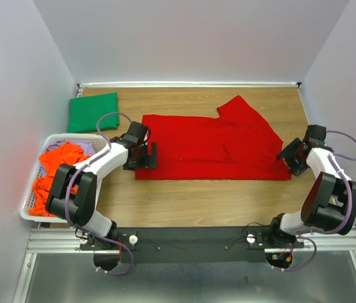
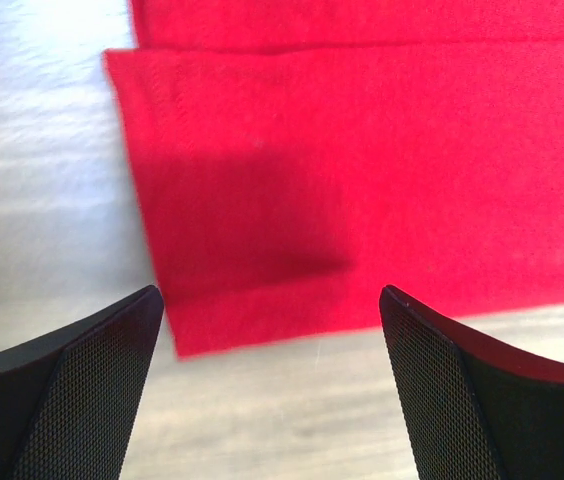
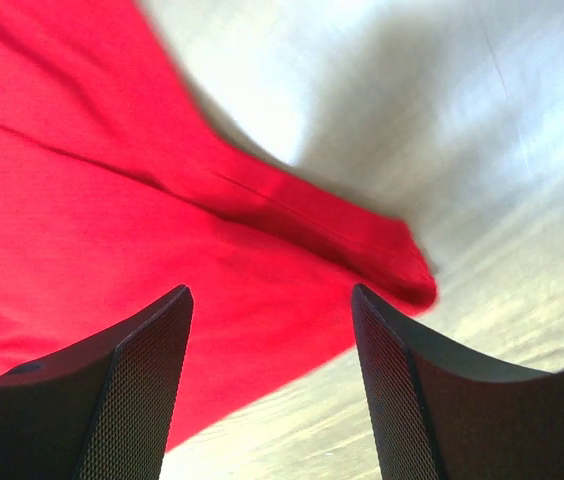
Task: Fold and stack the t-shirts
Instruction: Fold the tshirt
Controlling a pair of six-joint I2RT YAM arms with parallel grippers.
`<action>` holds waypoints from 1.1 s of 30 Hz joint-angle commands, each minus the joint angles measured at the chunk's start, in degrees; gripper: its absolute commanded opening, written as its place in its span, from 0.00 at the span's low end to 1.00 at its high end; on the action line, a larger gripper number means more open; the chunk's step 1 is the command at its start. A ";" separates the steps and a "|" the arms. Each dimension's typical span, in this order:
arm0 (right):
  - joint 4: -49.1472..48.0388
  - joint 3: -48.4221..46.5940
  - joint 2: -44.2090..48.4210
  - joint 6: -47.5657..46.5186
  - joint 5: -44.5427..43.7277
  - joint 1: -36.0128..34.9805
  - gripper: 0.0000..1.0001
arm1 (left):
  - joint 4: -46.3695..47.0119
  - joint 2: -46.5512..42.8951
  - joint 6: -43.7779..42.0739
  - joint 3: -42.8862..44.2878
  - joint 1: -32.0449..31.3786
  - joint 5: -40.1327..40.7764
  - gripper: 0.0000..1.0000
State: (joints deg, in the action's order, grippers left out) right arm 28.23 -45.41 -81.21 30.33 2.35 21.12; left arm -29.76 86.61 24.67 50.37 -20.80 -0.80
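Note:
A bright red t-shirt (image 1: pixel 213 146) lies spread flat across the middle of the wooden table, one sleeve pointing to the far right. A dark green t-shirt (image 1: pixel 93 112) lies folded at the far left. Orange shirts (image 1: pixel 53 172) and a bit of pale lavender cloth (image 1: pixel 87 146) fill the basket. My left gripper (image 1: pixel 146 155) is open at the red shirt's near-left corner (image 2: pixel 192 330), empty. My right gripper (image 1: pixel 290 157) is open at the shirt's near-right corner (image 3: pixel 392 270), empty.
A white slatted plastic basket (image 1: pixel 29 201) stands at the table's left edge. White walls enclose the table on three sides. Bare wood (image 1: pixel 203 202) lies between the red shirt and the arm bases.

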 commanded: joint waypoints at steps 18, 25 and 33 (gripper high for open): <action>-2.65 -39.31 -27.32 -16.86 2.22 -8.38 0.57 | 12.45 29.64 -12.62 40.58 8.40 10.20 0.81; -4.50 -43.36 -34.26 -22.76 3.00 -9.17 0.51 | 8.93 38.72 -14.21 52.72 8.58 13.80 0.79; -5.55 -48.72 -42.09 -28.30 4.15 -12.33 0.51 | 9.02 40.48 -13.68 52.82 8.67 12.40 0.79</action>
State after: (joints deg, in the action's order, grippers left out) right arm 23.92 -91.26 -120.18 6.09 5.63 10.22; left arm -19.84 125.73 11.73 102.63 -12.43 10.33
